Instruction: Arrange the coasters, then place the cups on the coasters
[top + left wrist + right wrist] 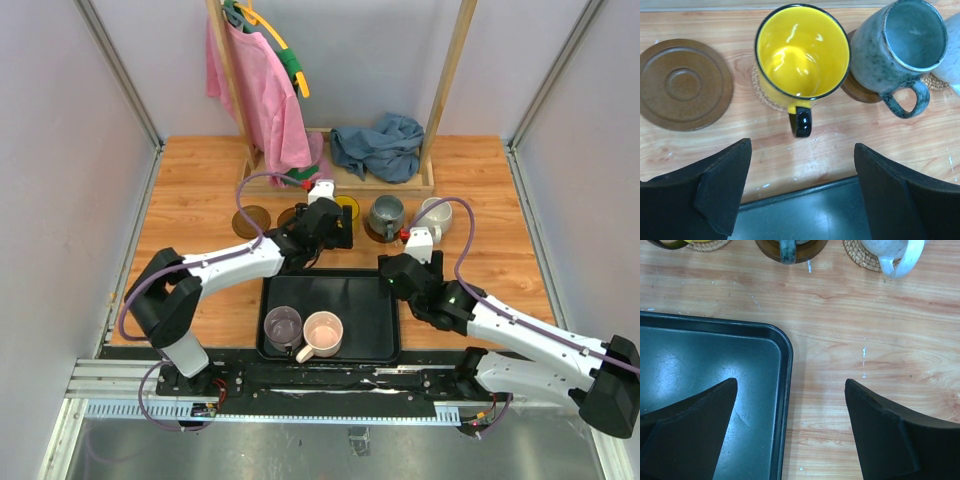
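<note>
The yellow cup stands on a tan woven coaster, its black handle toward my left gripper. That gripper is open and empty, apart from the cup, over the tray's far edge. To the right, the grey cup stands on a brown coaster. A white cup is on a tan coaster. A bare brown coaster lies to the left. My right gripper hangs open and empty over the tray's far right corner. The purple cup and pink cup stand in the tray.
The black tray lies between the two arms near the front. A wooden rack with pink cloth and a blue-grey cloth stands behind the row of cups. A second bare brown coaster lies farthest left.
</note>
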### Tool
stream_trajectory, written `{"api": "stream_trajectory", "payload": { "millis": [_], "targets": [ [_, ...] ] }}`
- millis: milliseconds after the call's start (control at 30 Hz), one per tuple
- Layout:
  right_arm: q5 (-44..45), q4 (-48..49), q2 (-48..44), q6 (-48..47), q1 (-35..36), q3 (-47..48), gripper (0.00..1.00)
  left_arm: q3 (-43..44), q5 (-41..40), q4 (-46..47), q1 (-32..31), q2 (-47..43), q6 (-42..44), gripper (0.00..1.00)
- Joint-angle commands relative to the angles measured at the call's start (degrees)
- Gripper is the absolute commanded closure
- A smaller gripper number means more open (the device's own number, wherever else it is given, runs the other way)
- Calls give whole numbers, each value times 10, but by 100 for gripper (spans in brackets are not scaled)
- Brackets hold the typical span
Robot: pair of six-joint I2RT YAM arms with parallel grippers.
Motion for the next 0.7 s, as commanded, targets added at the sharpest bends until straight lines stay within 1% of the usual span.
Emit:
{"api": "stream_trajectory", "payload": {
  "millis": [0, 167, 367, 400, 533, 667],
  "targets": [
    [5, 1, -14, 4, 6, -3, 10, -37, -33, -13, -4, -63, 7, 13],
    [-12, 15, -10, -28, 7, 7, 10, -104, -63, -46, -4, -154, 9, 13],
    [-67, 24, 18, -113, 8, 46, 11, -211, -106, -87, -4, -316, -19, 14],
    [-70, 22, 24, -121, 8, 53, 11, -226, -108, -93, -4, -355, -22, 15],
    [-81, 27, 40, -147, 11, 71, 11, -275, -87, -112, -4, -456, -32, 18],
    [-107, 43, 50, -168, 10, 82, 11, -290, -57, -144, -4, -522, -50, 21]
  ]
}}
